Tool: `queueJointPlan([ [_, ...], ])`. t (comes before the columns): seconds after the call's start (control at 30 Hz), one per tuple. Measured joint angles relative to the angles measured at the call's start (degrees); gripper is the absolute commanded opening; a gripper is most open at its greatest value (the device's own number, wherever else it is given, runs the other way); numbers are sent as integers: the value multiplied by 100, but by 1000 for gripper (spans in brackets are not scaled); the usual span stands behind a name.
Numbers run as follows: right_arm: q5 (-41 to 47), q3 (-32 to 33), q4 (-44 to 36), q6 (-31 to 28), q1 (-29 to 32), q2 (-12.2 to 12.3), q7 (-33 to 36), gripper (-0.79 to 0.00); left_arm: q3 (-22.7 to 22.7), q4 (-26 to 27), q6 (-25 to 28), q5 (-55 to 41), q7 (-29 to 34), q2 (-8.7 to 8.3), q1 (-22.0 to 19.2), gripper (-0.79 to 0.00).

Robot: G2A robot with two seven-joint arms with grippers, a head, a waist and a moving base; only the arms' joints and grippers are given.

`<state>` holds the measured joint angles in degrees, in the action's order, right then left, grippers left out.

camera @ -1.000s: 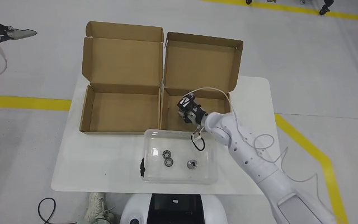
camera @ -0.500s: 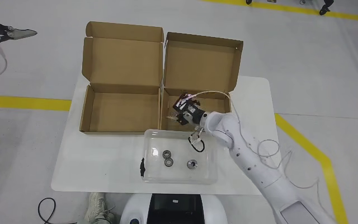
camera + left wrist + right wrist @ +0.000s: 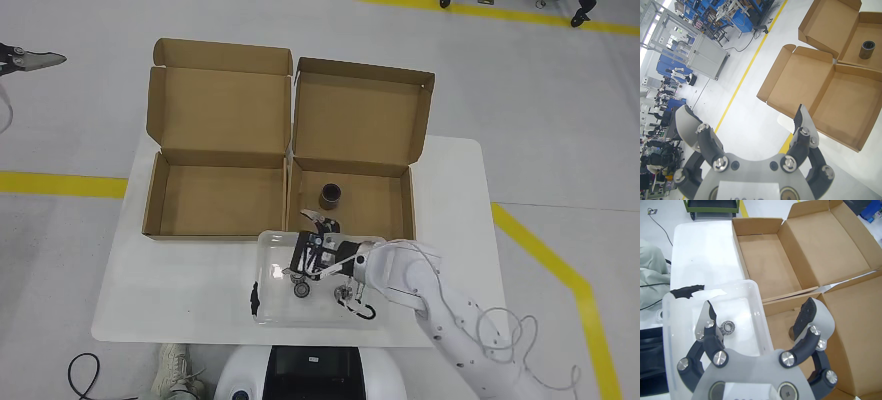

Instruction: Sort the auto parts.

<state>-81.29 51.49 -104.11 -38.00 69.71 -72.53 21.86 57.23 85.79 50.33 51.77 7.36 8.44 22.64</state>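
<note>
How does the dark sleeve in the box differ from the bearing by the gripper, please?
The sleeve is dark and tall; the bearing is silvery and squat. The sleeve stands upright in its cardboard box; the bearing rests in the clear bin. Both are hollow.

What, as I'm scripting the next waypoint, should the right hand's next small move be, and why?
Probably lower the right hand toward the bearing in the clear bin, shifting sideways to centre it between the fingers. The hand is open and empty above the bin, the bearing lies beside one finger rather than between them, and a dark sleeve sits in one cardboard box.
</note>
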Motion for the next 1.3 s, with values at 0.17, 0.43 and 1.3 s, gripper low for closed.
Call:
queueJointPlan([
  [0.17, -43, 330, -313, -339, 499, 145, -214, -139, 0, 0, 0, 0, 0, 0, 0, 0],
  [0.43, -369, 1029, -816, -591, 1641, 417, -469, -111, 0, 0, 0, 0, 0, 0, 0, 0],
  [1.3, 228, 1219, -662, -248, 2034, 601, 1223, -209, 0, 0, 0, 0, 0, 0, 0, 0],
])
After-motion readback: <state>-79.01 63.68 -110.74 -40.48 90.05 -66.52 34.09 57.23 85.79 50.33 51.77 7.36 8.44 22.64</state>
